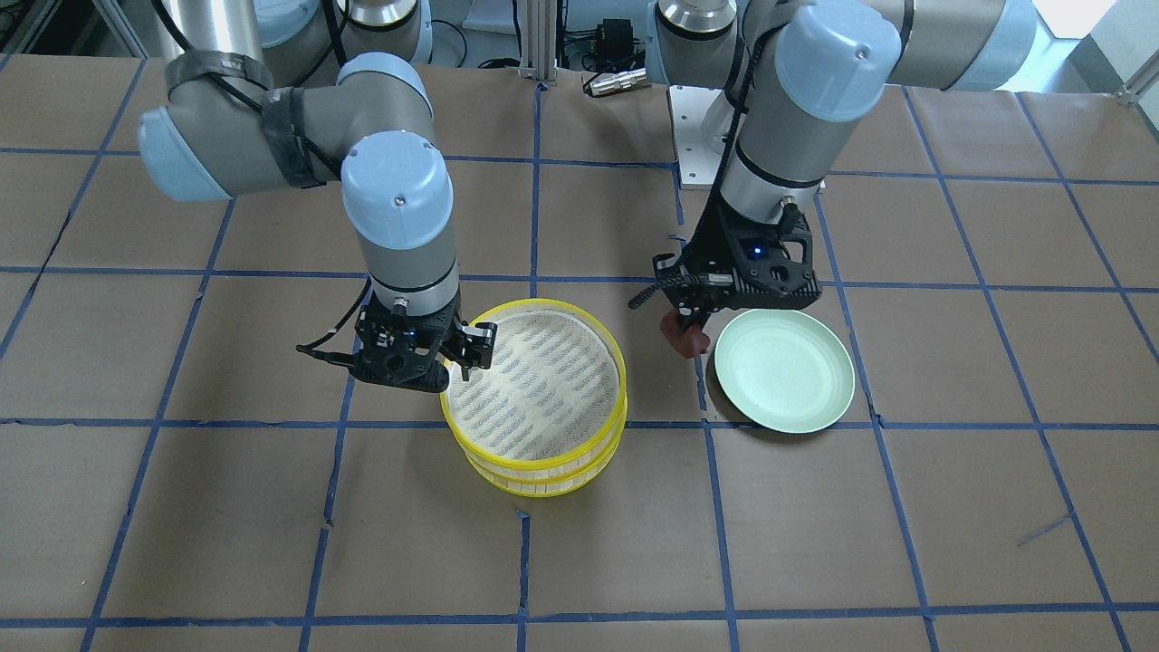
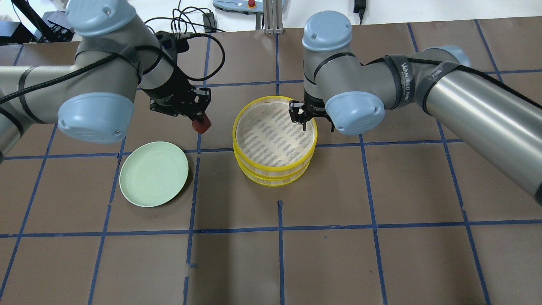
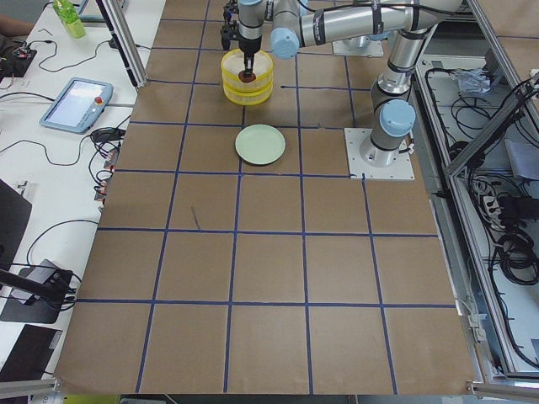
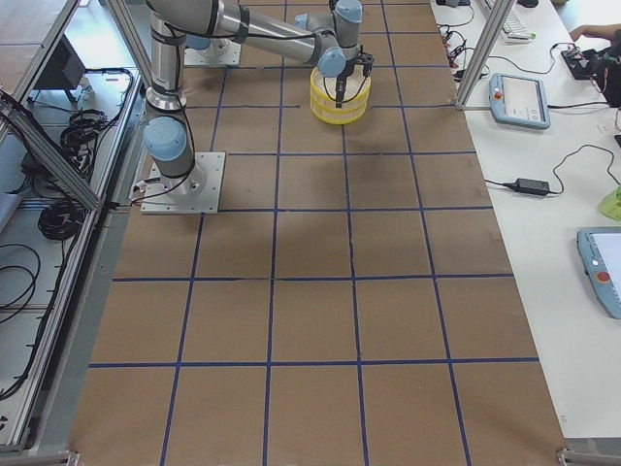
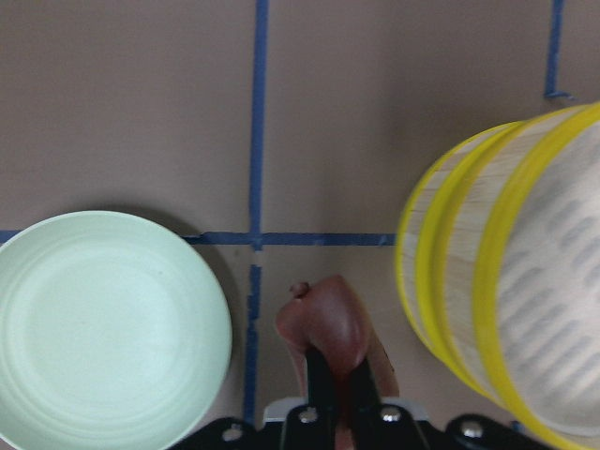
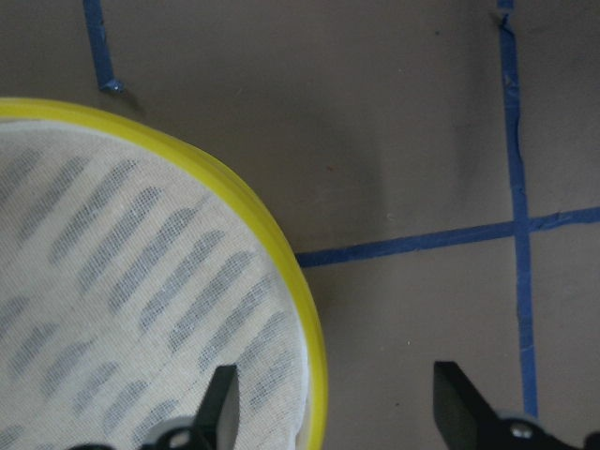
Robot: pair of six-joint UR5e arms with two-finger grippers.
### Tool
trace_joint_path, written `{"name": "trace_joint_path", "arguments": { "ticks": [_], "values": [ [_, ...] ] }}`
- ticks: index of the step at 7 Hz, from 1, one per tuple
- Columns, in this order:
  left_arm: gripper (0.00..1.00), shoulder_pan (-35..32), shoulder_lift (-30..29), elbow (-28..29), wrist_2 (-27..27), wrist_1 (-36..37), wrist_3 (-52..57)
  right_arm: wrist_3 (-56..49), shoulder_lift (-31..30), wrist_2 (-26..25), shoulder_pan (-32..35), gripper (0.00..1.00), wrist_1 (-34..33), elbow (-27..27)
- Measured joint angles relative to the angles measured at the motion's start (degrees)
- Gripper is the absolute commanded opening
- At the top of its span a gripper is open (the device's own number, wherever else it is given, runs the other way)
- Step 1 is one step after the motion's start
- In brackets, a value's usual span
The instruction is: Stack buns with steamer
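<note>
The steamer (image 2: 234, 132) is two stacked yellow-rimmed tiers with a cloth-lined, empty top tier. My left gripper (image 2: 199, 120) is shut on the dark reddish-brown bun (image 2: 202, 125) and holds it above the table, between the steamer and the pale green plate (image 2: 153, 173). In the left wrist view the bun (image 5: 326, 323) sits between the fingers, beside the steamer (image 5: 497, 281). My right gripper (image 2: 302, 119) is open and straddles the steamer's rim (image 6: 272, 234) on its far right side. The white bun is out of view.
The pale green plate (image 1: 784, 369) is empty and lies flat beside the steamer (image 1: 543, 477). Blue tape lines cross the brown table. The left arm's base plate (image 1: 702, 136) stands behind the plate.
</note>
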Motion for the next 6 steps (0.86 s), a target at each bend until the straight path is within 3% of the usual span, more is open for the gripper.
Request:
{"name": "trace_joint_path", "arguments": {
  "ticks": [2,3,4,6],
  "values": [
    [0.06,-2.1,-0.7,1.8,-4.2,0.0,-5.8,-2.2,-5.8,2.9,-5.0,1.0,8.1,-3.6],
    [0.59,-2.7,-1.5,2.0,-6.4,0.3,-7.9,-4.1,-9.2,4.7,-7.9,1.0,13.3,-5.2],
    [1.0,-4.2,-2.9,1.9,-8.7,1.9,-10.3,-5.9,-12.1,5.3,-9.7,1.0,18.2,-6.7],
    [1.0,-7.4,-6.2,1.7,-10.1,8.7,-14.9,-12.2,-15.0,5.2,-10.5,1.0,22.6,-7.5]
  ]
}}
